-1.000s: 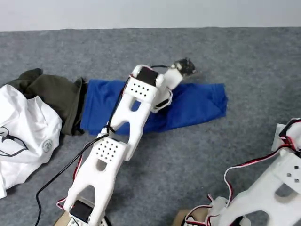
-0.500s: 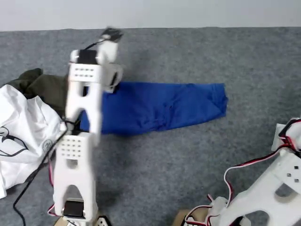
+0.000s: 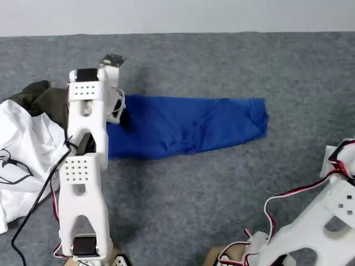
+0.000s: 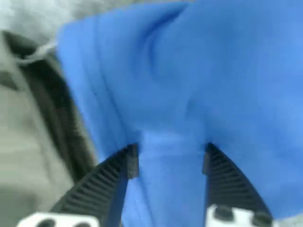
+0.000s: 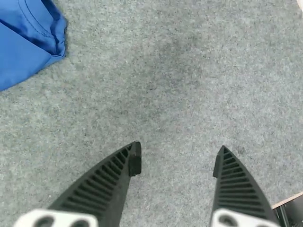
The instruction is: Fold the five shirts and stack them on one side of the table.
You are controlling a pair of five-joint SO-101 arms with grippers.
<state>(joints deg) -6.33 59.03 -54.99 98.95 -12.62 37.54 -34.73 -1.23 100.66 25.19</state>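
High view: grey table [image 3: 222, 183] w/ pale wall [image 3: 177, 15] behind; left gripper [image 4: 168, 156] apart over blue shirt [image 3: 188, 130], right gripper [image 5: 177, 161] apart.

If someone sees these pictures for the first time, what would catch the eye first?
The bright blue shirt lies stretched across the middle of the grey table and is the strongest colour there. The left pincer hangs open over the end of it that is nearest a dark olive shirt and a white shirt, both heaped at the table's edge.
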